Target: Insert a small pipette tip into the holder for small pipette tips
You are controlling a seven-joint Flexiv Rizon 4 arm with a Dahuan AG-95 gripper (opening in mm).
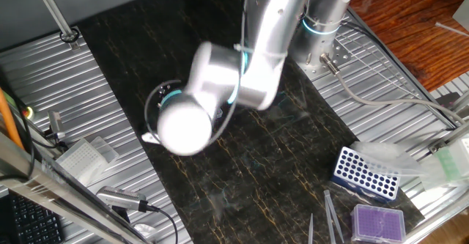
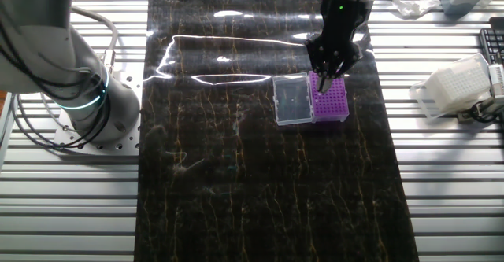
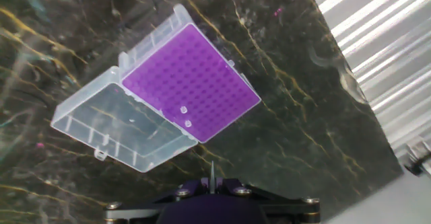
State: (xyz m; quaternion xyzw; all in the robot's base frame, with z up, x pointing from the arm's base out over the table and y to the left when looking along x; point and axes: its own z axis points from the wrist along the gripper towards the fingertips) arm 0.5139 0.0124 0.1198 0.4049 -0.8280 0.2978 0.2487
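The holder for small pipette tips is a deep-purple box [image 2: 334,103] with a gridded top and an open clear lid flap [image 2: 290,99] on its left. It also shows in the hand view [image 3: 195,79], where two tiny clear tips [image 3: 185,116] stand in the grid near the lid hinge. My gripper [image 2: 324,79] hovers just above the box's far part. In the hand view my gripper [image 3: 212,182] is shut on the small pipette tip [image 3: 212,171], a thin sliver sticking out between the purple fingers, just off the box's near edge. In the first fixed view the arm hides the holder.
A blue rack with white holes [image 1: 366,172], a paler purple box [image 1: 379,222] and long grey sticks [image 1: 331,213] lie at the mat's near end in the first fixed view. A white tip box [image 2: 453,89] sits on the metal table. The robot base [image 2: 79,97] stands beside the mat.
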